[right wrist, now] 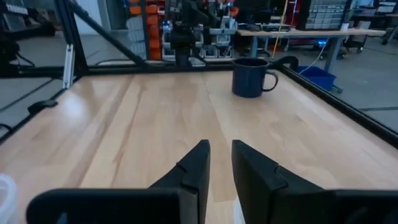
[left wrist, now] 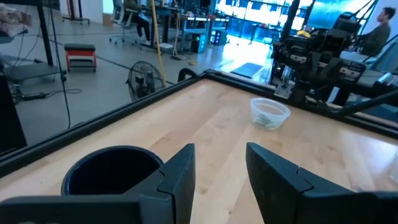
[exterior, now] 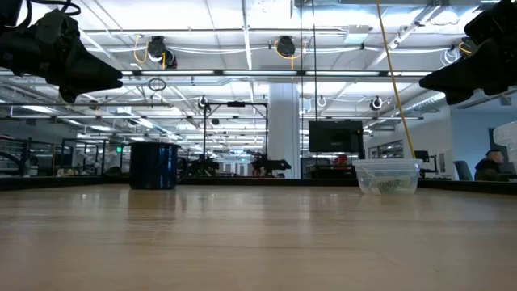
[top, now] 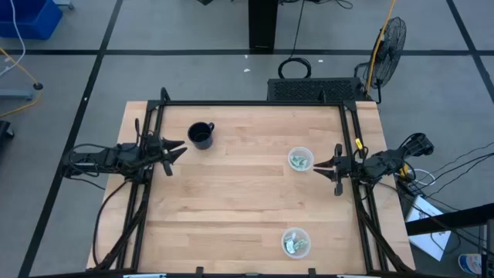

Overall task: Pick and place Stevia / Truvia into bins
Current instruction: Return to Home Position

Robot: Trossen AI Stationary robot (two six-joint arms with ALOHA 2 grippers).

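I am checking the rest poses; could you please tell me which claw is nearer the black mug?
Left. The left claw hovers close beside the black mug. The right claw is far across the table, next to a clear cup.

Sachets [top: 299, 161] too small to count, mug [left wrist: 112, 169] partly hidden

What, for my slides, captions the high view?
Packets lie in both clear cups; left end effector waits part open and right end effector nearly shut at table sides.
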